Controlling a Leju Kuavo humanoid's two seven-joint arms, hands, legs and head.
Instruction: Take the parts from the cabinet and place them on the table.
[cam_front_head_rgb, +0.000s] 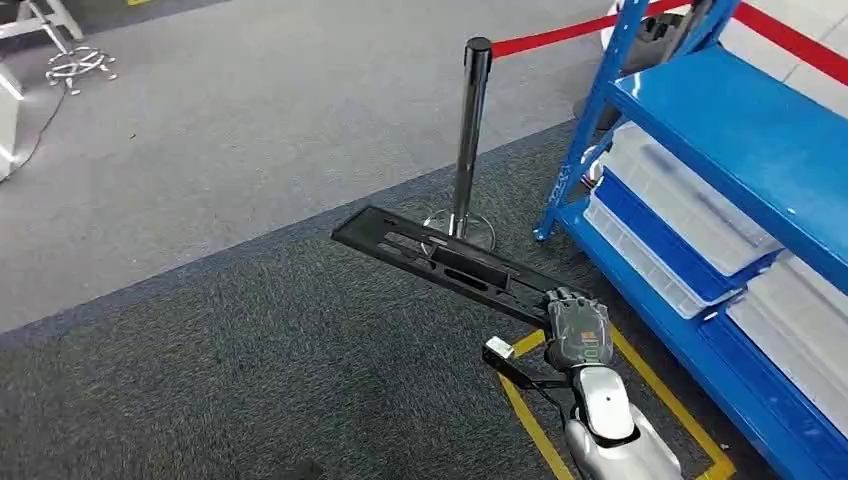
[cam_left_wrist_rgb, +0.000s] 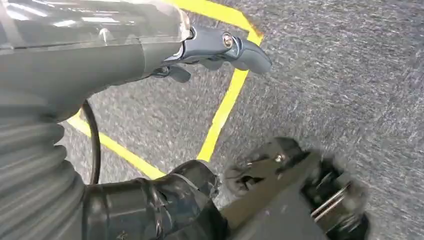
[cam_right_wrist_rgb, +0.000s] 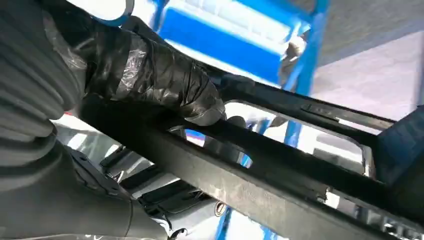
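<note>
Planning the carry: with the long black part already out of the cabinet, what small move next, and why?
Probably turn away from the blue cabinet toward the table: the right robot hand holds the long black part by one end, its far end near the stanchion post.

Grey carpet floor (cam_front_head_rgb: 230, 130), yellow floor tape (cam_front_head_rgb: 530, 415), blue shelving rack (cam_front_head_rgb: 740, 140), chrome stanchion (cam_front_head_rgb: 470, 140), red barrier belt (cam_front_head_rgb: 550, 38)

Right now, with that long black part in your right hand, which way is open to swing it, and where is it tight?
Open: the dark carpet left of the black part, and the lighter grey floor beyond. Tight: the stanchion post stands just behind the part's middle, and the blue shelving with its clear bins lines the right side beside the right hand.
</note>
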